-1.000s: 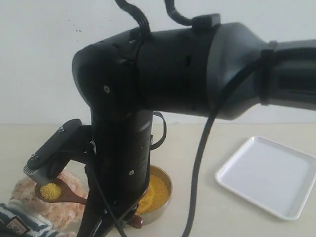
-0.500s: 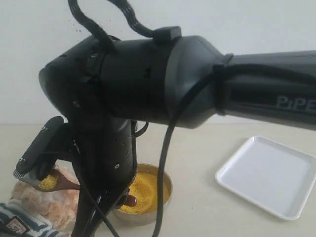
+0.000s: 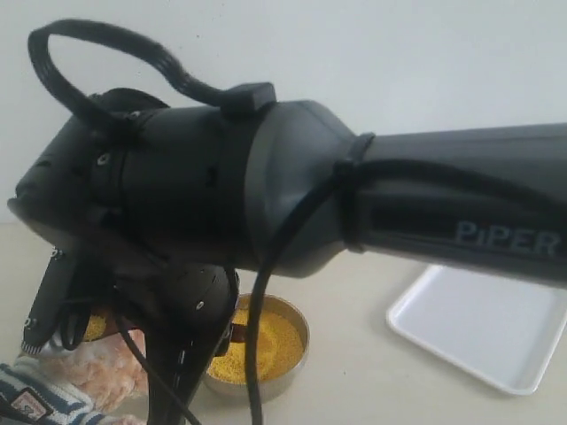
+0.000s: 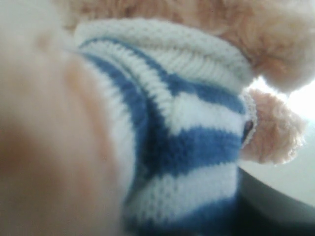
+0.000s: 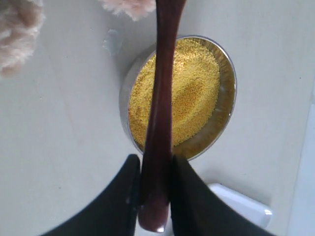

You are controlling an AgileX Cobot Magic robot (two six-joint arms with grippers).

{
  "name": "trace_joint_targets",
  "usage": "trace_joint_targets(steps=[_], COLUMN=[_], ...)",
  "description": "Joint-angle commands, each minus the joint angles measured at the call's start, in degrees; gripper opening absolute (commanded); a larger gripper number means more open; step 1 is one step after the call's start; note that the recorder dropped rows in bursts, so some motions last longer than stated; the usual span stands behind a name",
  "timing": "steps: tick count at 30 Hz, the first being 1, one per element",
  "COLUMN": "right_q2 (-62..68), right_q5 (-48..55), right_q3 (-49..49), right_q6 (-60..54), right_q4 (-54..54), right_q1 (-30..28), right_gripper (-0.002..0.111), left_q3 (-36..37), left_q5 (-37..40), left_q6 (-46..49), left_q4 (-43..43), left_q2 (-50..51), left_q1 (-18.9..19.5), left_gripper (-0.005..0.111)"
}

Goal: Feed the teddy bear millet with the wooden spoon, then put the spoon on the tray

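The teddy bear (image 3: 102,372) lies at the bottom left, its striped shirt (image 4: 197,147) filling the left wrist view. A dark finger edge (image 4: 275,206) of my left gripper lies against the shirt, and the jaws themselves are hidden. My right gripper (image 5: 154,160) is shut on the handle of the wooden spoon (image 5: 162,98), which is held above the steel bowl (image 5: 231,93) of millet (image 5: 192,93). The spoon's loaded end (image 3: 96,326) hangs over the bear's fur, half hidden behind the arm. The white tray (image 3: 487,332) sits at the right.
The right arm's thick black body (image 3: 310,195) and its cable (image 3: 257,336) cross most of the exterior view and hide its gripper there. A white wall stands behind the pale tabletop (image 3: 354,381).
The right arm has swung left and nearer the camera. The spoon with its millet has risen over the bear and is now mostly hidden. Bear, bowl and tray have not moved.
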Motion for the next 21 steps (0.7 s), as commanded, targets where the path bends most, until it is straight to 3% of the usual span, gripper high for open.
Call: trace_joint_targets(steps=[1,21], right_q2=[1.3,3.5], right_q5=[-0.6,0.7], right_q3=[-0.3,-0.1], right_q6=[0.4,4.3], right_q4=[-3.5,-18.8], right_q1=[1.6,7.1], right_gripper=[0.001,0.001], left_q3=[0.2,0.2], left_q5=[0.3,0.3], left_q6=[0.3,0.3], left_q4=[-0.8,-0.8], left_q2=[-0.4,-0.4], left_q1=[0.2,0.2], left_gripper=[0.006,0.006])
